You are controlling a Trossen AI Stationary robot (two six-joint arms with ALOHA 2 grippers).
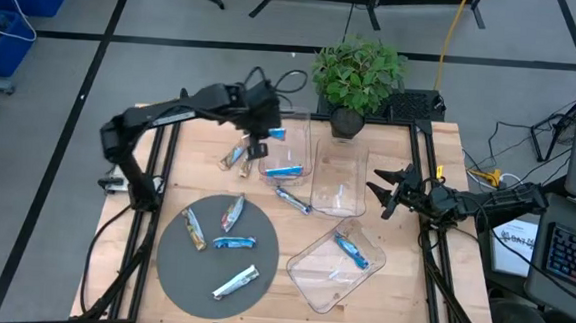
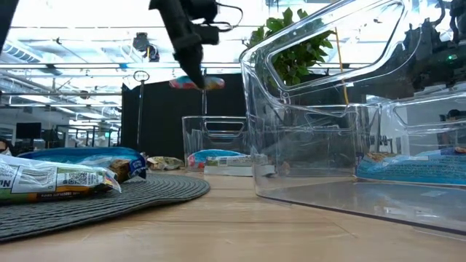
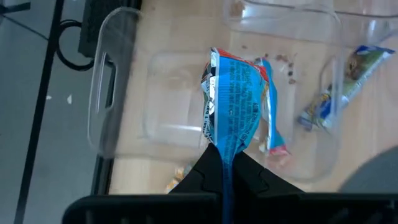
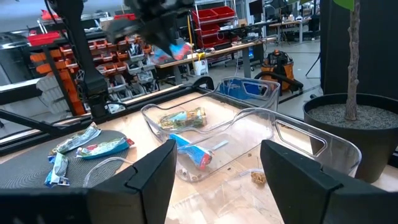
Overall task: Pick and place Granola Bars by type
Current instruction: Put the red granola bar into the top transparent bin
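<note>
My left gripper (image 1: 266,140) is shut on a bright blue granola bar (image 3: 233,93) and hangs above the far clear bin (image 1: 292,132). That bin holds another blue bar (image 1: 284,170). In the low view the held bar (image 2: 196,82) hangs well above the bin (image 2: 215,138). Several bars lie flat on the round grey mat (image 1: 176,275): a tan one (image 1: 194,226), a blue one (image 1: 235,242) and a silvery one (image 1: 236,282). Another tan bar (image 1: 233,156) lies on the table left of the bin. My right gripper (image 1: 378,195) is open at the middle bin's right side and touches nothing. My left gripper pinches the blue granola bar by one crimped end (image 3: 225,155) between its two fingers. The fingers point down from above. The bar is lifted clear and sticks out beyond the fingertips over the far bin.
A middle clear bin (image 1: 339,180) stands beside the far one. A third bin (image 1: 321,279) sits tilted near the front edge with a blue bar (image 1: 351,249) in it. One bar (image 1: 294,200) lies on the table between bins. A potted plant (image 1: 353,80) stands at the far edge.
</note>
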